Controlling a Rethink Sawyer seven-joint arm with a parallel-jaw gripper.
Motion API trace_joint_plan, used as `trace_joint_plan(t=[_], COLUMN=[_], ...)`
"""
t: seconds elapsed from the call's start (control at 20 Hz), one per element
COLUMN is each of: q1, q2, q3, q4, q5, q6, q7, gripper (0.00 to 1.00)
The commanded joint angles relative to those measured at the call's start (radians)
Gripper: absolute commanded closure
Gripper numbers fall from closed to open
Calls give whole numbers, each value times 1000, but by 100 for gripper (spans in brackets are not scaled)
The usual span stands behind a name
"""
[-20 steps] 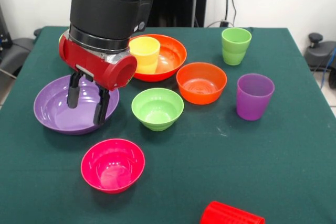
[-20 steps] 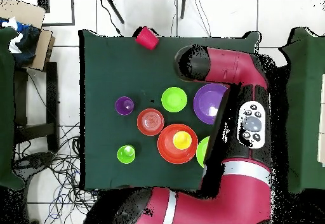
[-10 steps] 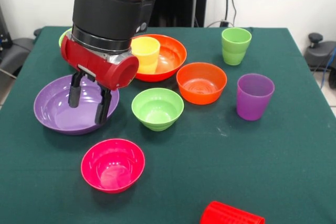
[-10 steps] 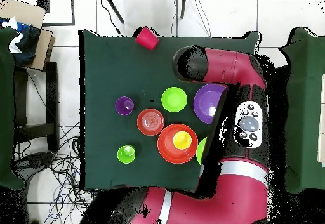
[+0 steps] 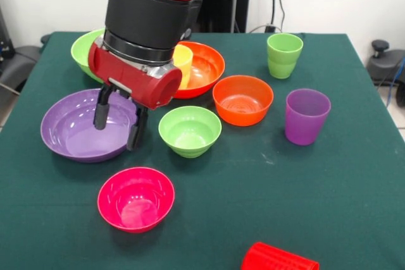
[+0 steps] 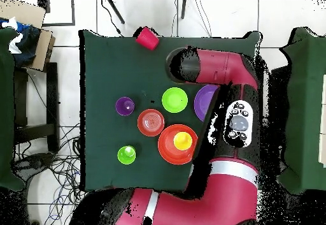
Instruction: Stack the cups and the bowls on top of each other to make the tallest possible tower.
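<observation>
The end effector (image 5: pixel 118 124) hangs with fingers spread and empty high above the table near the pink bowl, both fingers outside the large purple bowl.

Front camera close, across the table (image 5: pixel 316 175) — overhead straight down, farther — table shared.

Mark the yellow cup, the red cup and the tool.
yellow cup (image 5: pixel 184 61), front view, on its right side wall.
red cup (image 5: pixel 278 258), front view, on its ribbed side.
tool (image 5: pixel 117 126), front view, midway between its fingertips.
</observation>
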Motion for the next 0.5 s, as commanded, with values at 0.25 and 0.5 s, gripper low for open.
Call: trace_joint_plan(t=[0.25, 0.5], q1=[48, 54], q2=[66, 89], q3=[21, 4], q4=[49, 69], q5=[7, 2], q6=[-103, -177], q7=[129, 137], gripper=[0, 0])
